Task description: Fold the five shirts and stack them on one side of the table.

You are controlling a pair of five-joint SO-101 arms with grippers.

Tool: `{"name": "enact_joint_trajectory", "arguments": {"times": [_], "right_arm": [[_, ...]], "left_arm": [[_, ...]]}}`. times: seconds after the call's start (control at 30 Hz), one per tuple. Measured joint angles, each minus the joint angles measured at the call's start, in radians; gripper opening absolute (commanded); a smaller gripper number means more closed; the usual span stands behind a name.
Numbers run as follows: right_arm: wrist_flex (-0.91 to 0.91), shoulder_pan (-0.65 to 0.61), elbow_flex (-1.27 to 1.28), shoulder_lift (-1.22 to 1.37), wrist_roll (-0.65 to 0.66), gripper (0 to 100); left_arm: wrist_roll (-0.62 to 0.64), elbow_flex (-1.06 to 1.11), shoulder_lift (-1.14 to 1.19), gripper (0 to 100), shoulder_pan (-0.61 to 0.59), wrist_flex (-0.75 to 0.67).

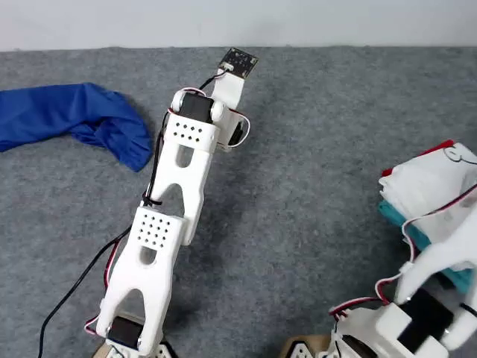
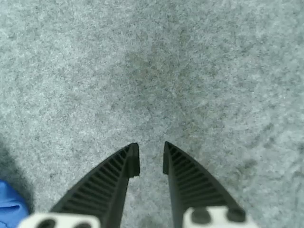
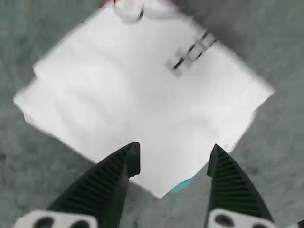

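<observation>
At the lower right of the high view, the right arm (image 1: 428, 287) is hanging over the stack (image 1: 421, 186). The right jaws are partly open and gripping nothing, and in the right wrist view they are framing the near corner of the white shirt (image 3: 142, 95). The arm is probably hovering there to check or square the pile. The white shirt is lying on top as a flat, crisp-edged rectangle with a small print on its face. A teal shirt (image 3: 183, 186) is peeking out beneath its corner, and a red one (image 1: 440, 148) is showing at the pile's upper edge. The pile is sitting at the right edge of the frame, so that side is likely serving as the stacking place.

Farther up, the left arm (image 1: 175, 201) is stretching from the lower left toward the upper middle. The left jaws are released, parted by a narrow gap, and pointing at bare counter (image 2: 190, 71), which is grey, felt-like and faintly mottled. Their ribbed black inner faces are touching no cloth.

At the upper left, the blue shirt (image 1: 74, 119) is lying unfolded, soft and rumpled, bunched into a long drooping shape. It is resting near the left arm, seemingly waiting to be folded.
</observation>
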Motion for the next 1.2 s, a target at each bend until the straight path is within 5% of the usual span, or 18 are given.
{"name": "enact_joint_trajectory", "arguments": {"times": [0.2, 0.47, 0.83, 1.2], "right_arm": [[-0.052, 0.0, 0.226, 0.0, 0.0, 22.3], [-0.054, 0.0, 0.4, -0.092, 0.041, 3.7], [-0.12, 0.123, 0.618, -0.384, 0.054, 18.0], [-0.074, 0.149, 0.647, -0.597, 0.054, 18.5]], "left_arm": [[0.0, 0.0, 0.0, 9, 0.0, 0.0], [0.0, 0.0, 0.0, 9, 0.0, 0.0], [0.0, 0.0, 0.0, 9, 0.0, 0.0], [0.0, 0.0, -0.094, 9, -0.074, 0.0]]}}
